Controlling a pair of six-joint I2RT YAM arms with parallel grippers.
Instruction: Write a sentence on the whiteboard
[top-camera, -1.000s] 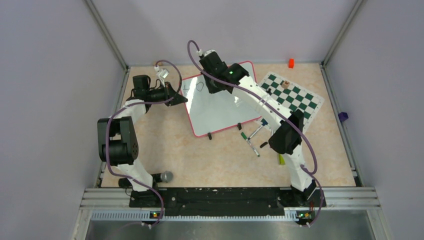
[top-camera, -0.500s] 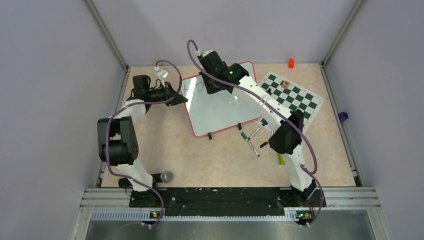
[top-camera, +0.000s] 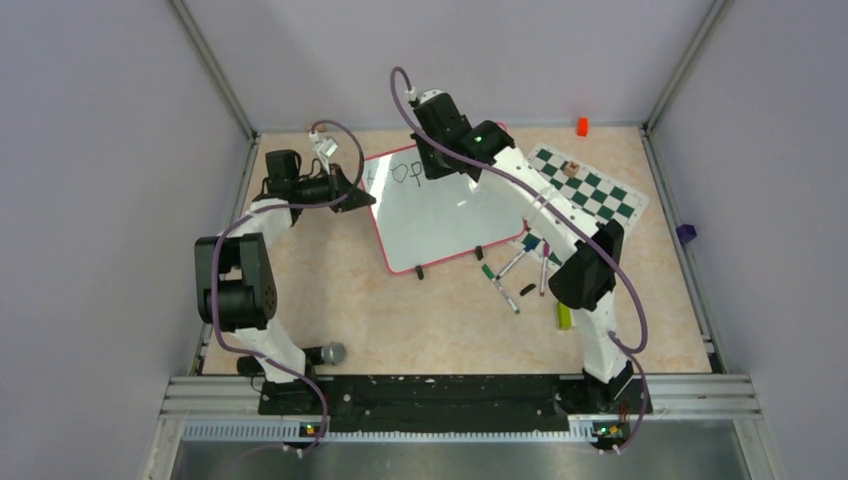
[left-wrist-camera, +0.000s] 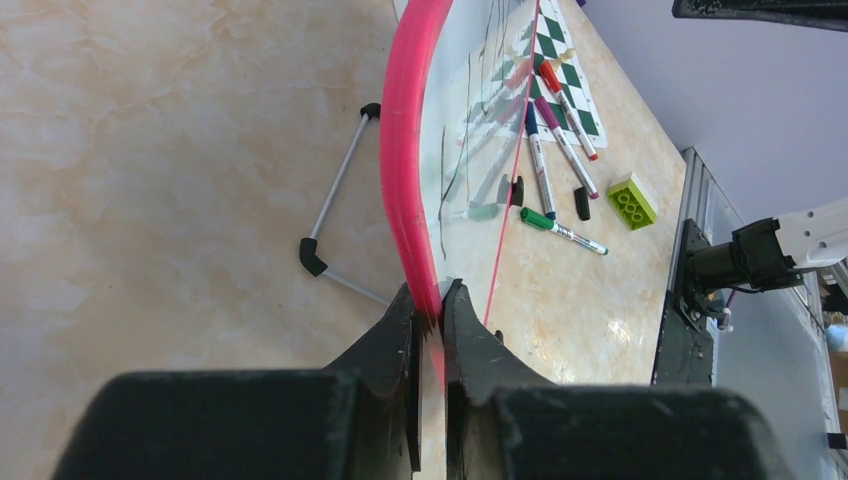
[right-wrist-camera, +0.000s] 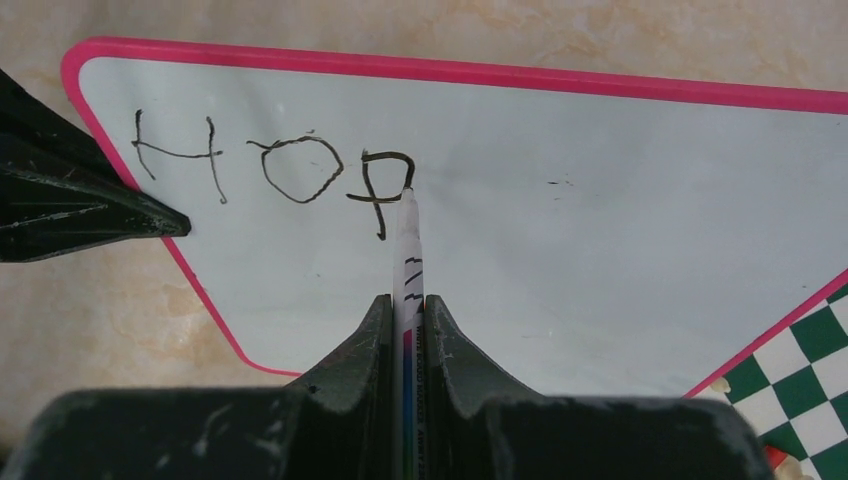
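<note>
Presently the left gripper (left-wrist-camera: 431, 298) clamps the rim of the whiteboard (top-camera: 440, 225), standing tilted far-centre on the table (top-camera: 330, 300); the right gripper (right-wrist-camera: 404, 312) pinches a marker (right-wrist-camera: 409, 245), tip on the sentence (right-wrist-camera: 275, 172), reading "Hop". Heavy pen pressure could shift the board, distorting letters.

Plain lilac walls (top-camera: 100, 150); aluminium corner posts (top-camera: 213, 70); beige marbled tabletop (top-camera: 420, 320); soft, even light
</note>
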